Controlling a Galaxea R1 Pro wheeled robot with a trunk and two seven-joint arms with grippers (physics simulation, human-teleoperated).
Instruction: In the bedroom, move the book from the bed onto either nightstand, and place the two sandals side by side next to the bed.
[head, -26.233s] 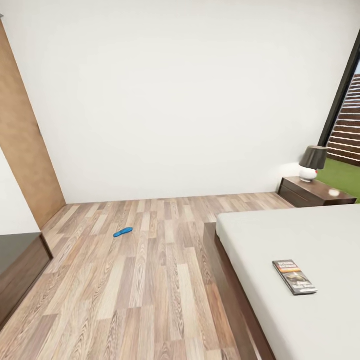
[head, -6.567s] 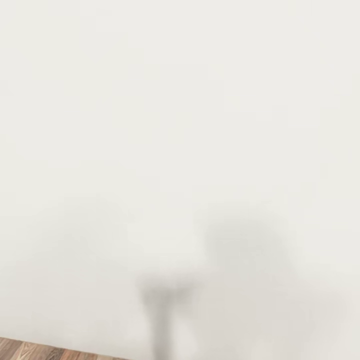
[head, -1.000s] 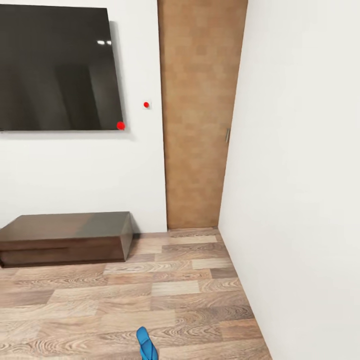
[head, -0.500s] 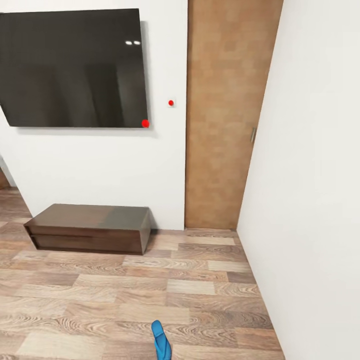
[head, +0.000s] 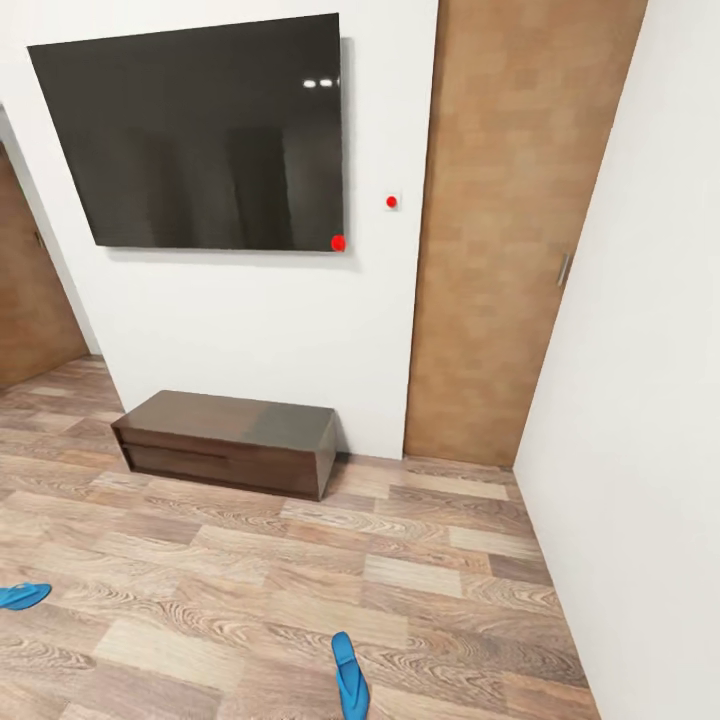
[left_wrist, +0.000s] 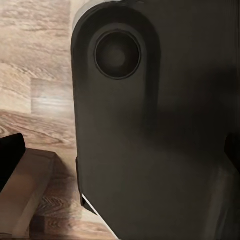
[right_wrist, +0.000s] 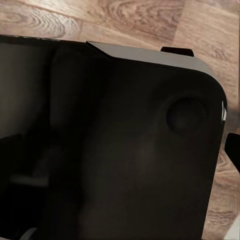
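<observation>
From the head view, two bright blue sandals lie on the wood-plank floor (head: 300, 560) in front of the low dark wooden bench (head: 228, 440). One sandal (head: 350, 676) lies well out in front of the bench's right end, its long sole running roughly away from the bench. The other sandal (head: 22, 595) lies out beyond the bench's left end, well apart from the first. Above the bench a dark wall-mounted screen (head: 200, 140) hangs on the white wall, with a small white switch plate with a red dot (head: 391, 201) just right of it, and a brown wood panel (head: 500, 230) further right. The bed, book and nightstands are not to be seen from here.

Each sandal looks thin, flat and light, probably somewhat flexible. Lying flush on the planks, it gives little edge to grip, so pinching across the narrow sole near the middle or at the strap seems the best hold.

In the left wrist view, a dark rounded part of the robot's body (left_wrist: 155, 125) stands close before the camera, with wood planks beyond. Whether the left gripper is spread or closed I cannot tell.

In the right wrist view, a similar dark housing (right_wrist: 110, 145) sits over the planks. The right gripper's opening cannot be judged either, and nothing shows it holding anything.
</observation>
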